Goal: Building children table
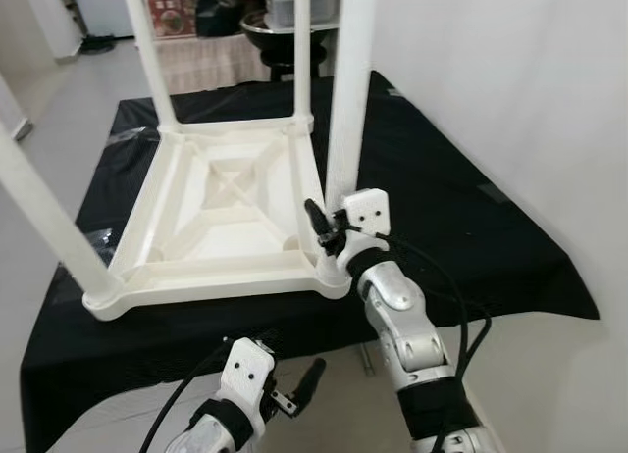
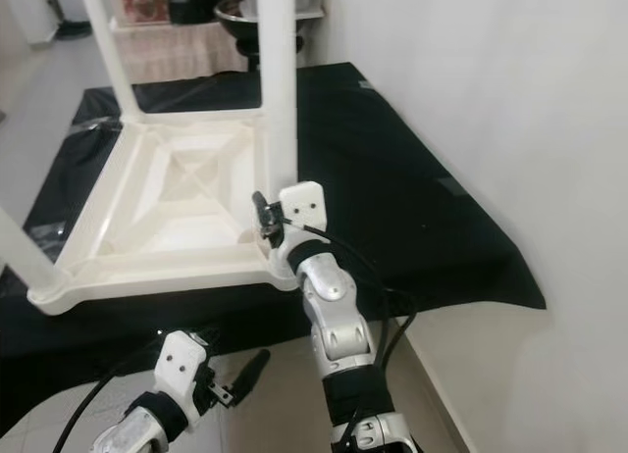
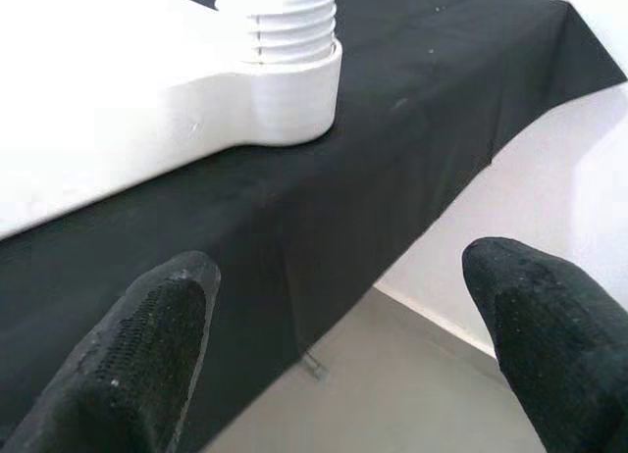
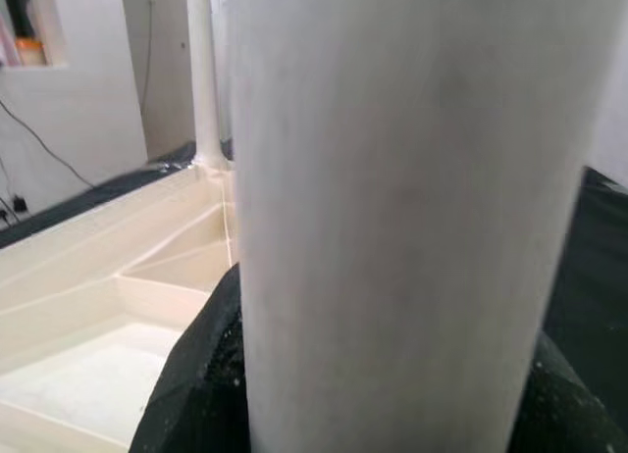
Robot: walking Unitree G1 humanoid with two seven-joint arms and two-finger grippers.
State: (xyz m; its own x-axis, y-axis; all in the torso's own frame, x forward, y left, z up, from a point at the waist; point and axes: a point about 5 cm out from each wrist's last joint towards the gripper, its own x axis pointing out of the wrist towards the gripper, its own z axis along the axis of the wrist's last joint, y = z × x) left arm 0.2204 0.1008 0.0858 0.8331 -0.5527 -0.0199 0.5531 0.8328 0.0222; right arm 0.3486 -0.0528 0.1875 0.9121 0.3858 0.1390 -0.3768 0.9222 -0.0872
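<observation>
A white plastic children's table (image 1: 226, 193) lies upside down on a black cloth (image 1: 442, 208), its legs pointing up. My right gripper (image 1: 329, 232) is shut on the near right leg (image 1: 350, 90) close to its base at the table's corner. In the right wrist view that leg (image 4: 392, 208) stands between the black fingers (image 4: 196, 384). My left gripper (image 1: 299, 389) hangs open, low in front of the cloth's front edge, holding nothing. Its two fingers (image 3: 137, 355) stand wide apart, facing a corner socket (image 3: 285, 90).
A white wall (image 1: 510, 80) runs close along the right side. The near left leg (image 1: 44, 218) slants up at the left, with two more legs (image 1: 147, 51) behind. A shelf with a dark bowl (image 1: 285, 31) stands at the back. Pale floor lies below the cloth.
</observation>
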